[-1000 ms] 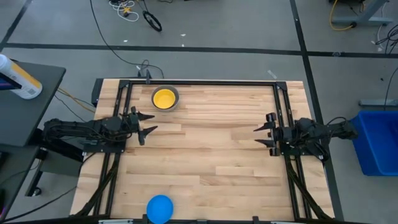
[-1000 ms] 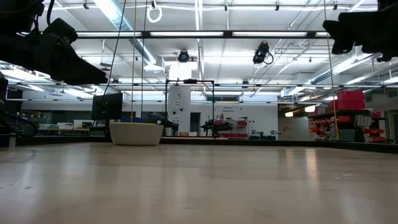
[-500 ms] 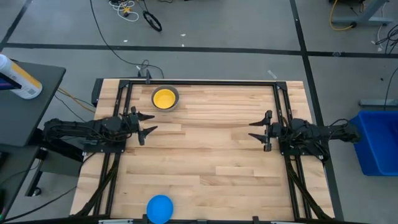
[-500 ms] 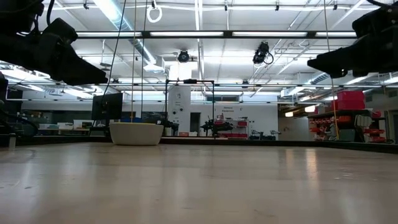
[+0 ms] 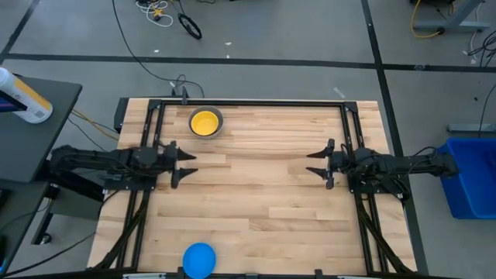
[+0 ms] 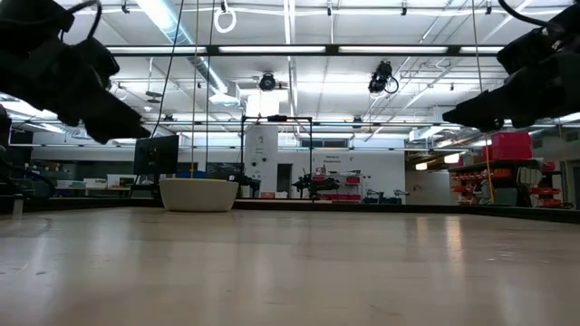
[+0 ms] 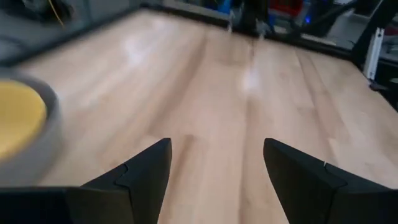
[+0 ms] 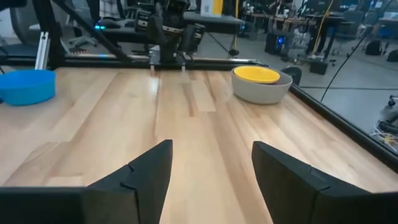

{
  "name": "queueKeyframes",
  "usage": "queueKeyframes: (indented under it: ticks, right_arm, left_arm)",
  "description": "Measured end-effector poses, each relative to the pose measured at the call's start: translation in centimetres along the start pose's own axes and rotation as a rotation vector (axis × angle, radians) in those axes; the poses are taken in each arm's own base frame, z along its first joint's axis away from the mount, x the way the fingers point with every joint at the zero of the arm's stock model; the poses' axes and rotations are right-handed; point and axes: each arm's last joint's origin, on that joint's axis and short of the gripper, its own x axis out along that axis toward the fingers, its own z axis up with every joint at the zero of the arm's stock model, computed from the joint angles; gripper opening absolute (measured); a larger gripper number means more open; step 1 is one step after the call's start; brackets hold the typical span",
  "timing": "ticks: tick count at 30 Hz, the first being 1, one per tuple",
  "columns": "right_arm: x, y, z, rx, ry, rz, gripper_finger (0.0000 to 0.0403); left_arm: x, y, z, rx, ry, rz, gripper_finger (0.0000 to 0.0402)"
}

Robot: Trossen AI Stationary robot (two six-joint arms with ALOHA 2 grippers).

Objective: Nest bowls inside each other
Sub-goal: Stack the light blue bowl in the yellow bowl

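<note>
A yellow bowl sits nested in a grey bowl [image 5: 205,122] near the table's far edge, left of centre; the pair also shows in the right wrist view [image 8: 261,81] and at the edge of the left wrist view [image 7: 22,124]. A blue bowl [image 5: 199,259] stands alone at the near edge and shows again in the right wrist view [image 8: 26,85]. My left gripper [image 5: 188,163] hovers open at the table's left side, just nearer than the nested bowls. My right gripper [image 5: 310,163] hovers open at the right side. Both point toward the table's middle with nothing between their fingers [image 7: 216,146] [image 8: 211,146].
A black frame [image 5: 248,103] borders the wooden table top on the far, left and right sides. The wide middle of the table lies between the two grippers. A blue bin [image 5: 469,174] stands on the floor off the right edge.
My right gripper has sunk a little, reached slightly toward the table's middle and rolled at the wrist. My left gripper has shifted a little toward the near edge, sunk slightly, rolled and tipped somewhat. The bowls have not moved.
</note>
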Motion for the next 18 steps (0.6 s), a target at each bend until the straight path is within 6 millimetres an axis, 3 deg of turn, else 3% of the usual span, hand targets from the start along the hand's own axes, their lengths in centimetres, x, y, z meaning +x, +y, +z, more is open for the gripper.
queueKeyframes:
  ticks: [8, 18]
  right_arm:
    - [0.1, 0.2, -0.2, -0.003, 0.023, 0.064, 0.0244]
    - [0.1, 0.3, -0.2, -0.012, 0.025, 0.078, 0.0261]
  left_arm:
    - [0.7, -1.1, -1.1, -0.12, 0.168, -0.172, 0.0261]
    - [0.7, -2.3, 0.0, 0.07, 0.01, -0.204, 0.0261]
